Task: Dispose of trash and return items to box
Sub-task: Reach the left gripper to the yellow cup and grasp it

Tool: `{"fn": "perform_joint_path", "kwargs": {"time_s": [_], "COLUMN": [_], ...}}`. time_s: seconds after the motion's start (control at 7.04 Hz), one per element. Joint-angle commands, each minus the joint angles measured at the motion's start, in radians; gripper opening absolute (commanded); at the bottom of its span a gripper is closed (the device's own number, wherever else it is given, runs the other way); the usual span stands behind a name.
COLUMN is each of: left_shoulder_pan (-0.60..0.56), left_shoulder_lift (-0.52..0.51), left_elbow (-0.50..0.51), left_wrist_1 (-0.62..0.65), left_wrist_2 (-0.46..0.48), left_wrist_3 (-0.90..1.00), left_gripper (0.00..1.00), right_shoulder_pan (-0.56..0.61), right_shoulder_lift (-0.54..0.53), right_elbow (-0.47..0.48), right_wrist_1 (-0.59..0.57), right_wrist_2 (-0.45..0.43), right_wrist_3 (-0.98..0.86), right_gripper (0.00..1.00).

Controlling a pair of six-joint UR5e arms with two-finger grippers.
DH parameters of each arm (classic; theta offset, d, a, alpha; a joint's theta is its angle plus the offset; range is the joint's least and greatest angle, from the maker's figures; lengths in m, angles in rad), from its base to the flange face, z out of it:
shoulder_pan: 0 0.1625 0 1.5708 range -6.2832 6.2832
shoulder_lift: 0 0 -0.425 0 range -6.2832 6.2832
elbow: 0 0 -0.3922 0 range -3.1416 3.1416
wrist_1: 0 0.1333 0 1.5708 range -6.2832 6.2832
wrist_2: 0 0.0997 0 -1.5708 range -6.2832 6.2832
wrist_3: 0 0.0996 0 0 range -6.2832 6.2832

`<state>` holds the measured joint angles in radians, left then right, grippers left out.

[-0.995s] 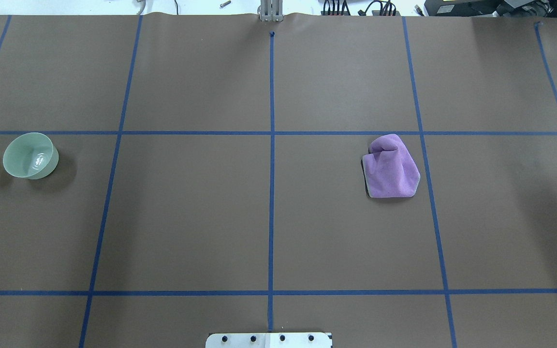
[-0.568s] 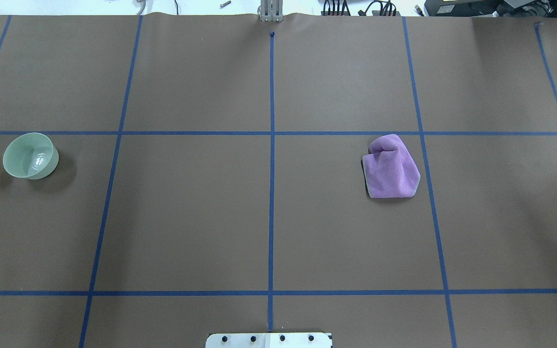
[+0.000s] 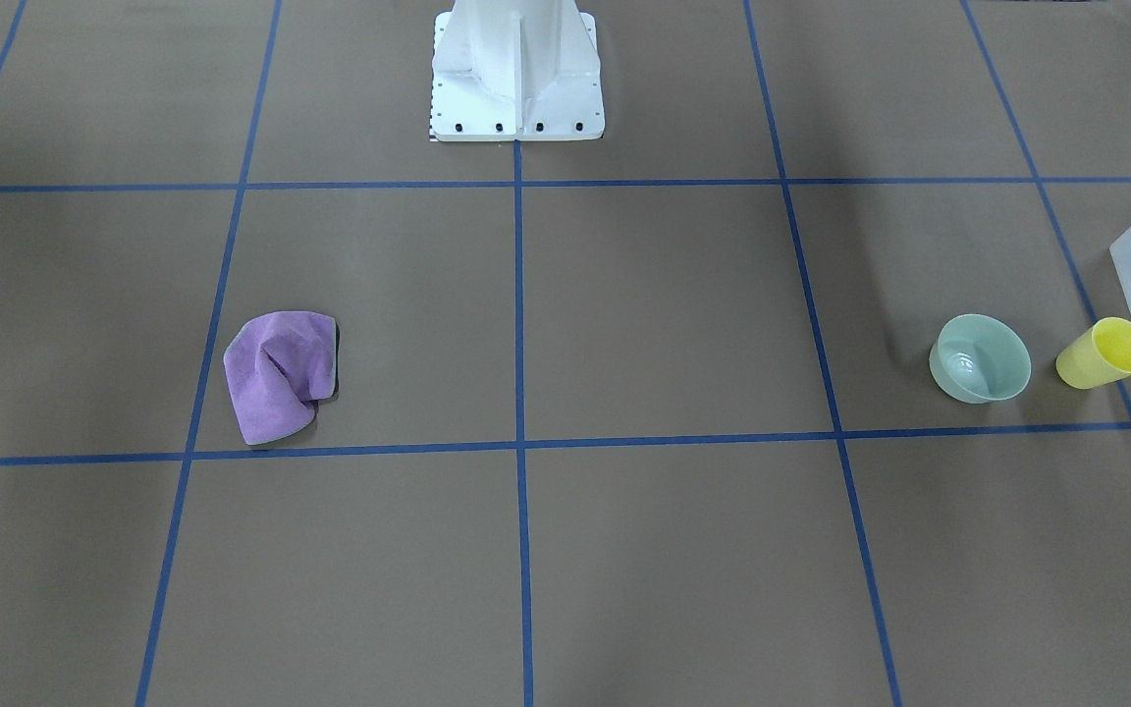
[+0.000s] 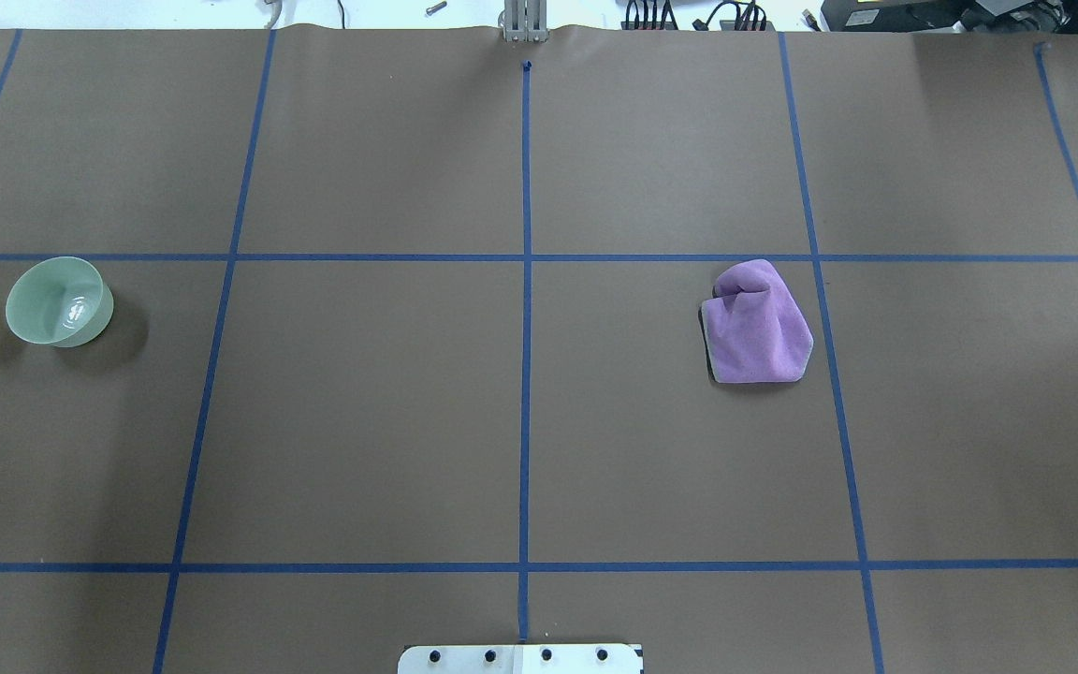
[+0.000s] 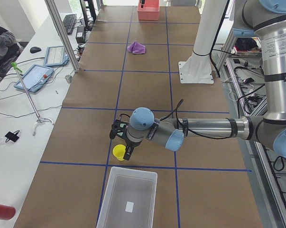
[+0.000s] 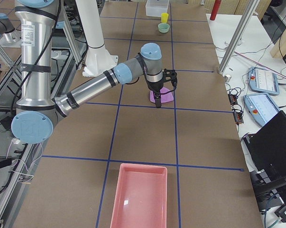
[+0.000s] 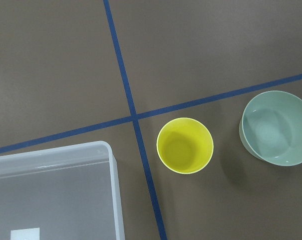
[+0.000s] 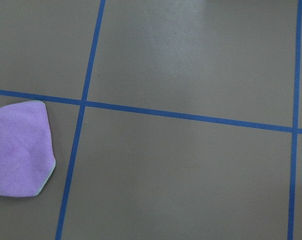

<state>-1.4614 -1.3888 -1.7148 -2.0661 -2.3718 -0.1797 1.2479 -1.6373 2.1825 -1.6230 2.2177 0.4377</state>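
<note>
Robotics laboratory, test cell

A brown paper-covered surface (image 4: 361, 421) is marked off by a blue tape grid (image 4: 526, 374); jointed robot arms (image 5: 209, 127) are seen beside a white pedestal (image 3: 516, 69); tablets (image 5: 33, 77), a keyboard (image 5: 69, 23) and cables (image 5: 19, 114) are laid on a side bench (image 5: 10, 156) beside aluminium posts (image 5: 62, 33).

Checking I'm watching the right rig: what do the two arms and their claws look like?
The left arm and the right arm are both silver-grey tubes with rounded light-blue joint caps and dark bands at the joints. A thin black cable loops over the left arm's wrist end. The left claw and the right claw are black. No lettering can be read on either arm.
</note>
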Motion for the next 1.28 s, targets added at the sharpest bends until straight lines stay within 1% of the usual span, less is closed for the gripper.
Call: {"fn": "perform_joint_path", "kwargs": {"time_s": [0.0,0.14,0.28,0.43,0.71,0.85,0.99,1.14], "left_shoulder_pan": [0.145,0.173,0.197,0.207,0.21,0.213,0.223,0.237], "left_shoulder_lift": [-0.131,-0.189,-0.237,-0.243,-0.208,-0.2,-0.185,-0.167], "left_elbow": [0.171,0.257,0.311,0.317,0.303,0.304,0.304,0.304], "left_wrist_1": [-0.176,-0.239,-0.252,-0.252,-0.278,-0.279,-0.281,-0.304], "left_wrist_2": [0.067,0.069,0.069,0.069,0.069,0.063,0.065,0.065], "left_wrist_3": [-0.194,-0.234,-0.238,-0.238,-0.241,-0.241,-0.239,-0.241], "left_gripper": [0.97,0.94,0.89,0.85,0.78,0.7,0.67,0.57], "right_shoulder_pan": [-0.004,-0.002,-0.002,-0.002,-0.002,-0.002,-0.002,-0.002], "right_shoulder_lift": [0.001,0.001,0.001,0.001,-0.001,-0.001,-0.001,-0.004], "right_elbow": [0.0,0.0,0.0,0.0,-0.001,0.0,-0.001,0.0], "right_wrist_1": [0.0,0.0,0.0,0.0,-0.001,-0.001,-0.001,-0.001], "right_wrist_2": [-0.006,-0.007,-0.015,-0.016,-0.019,-0.026,-0.03,-0.038], "right_wrist_3": [0.003,0.003,0.003,0.003,0.003,0.004,0.004,0.004], "right_gripper": [1.0,1.0,1.0,1.0,1.0,1.0,1.0,1.0]}}
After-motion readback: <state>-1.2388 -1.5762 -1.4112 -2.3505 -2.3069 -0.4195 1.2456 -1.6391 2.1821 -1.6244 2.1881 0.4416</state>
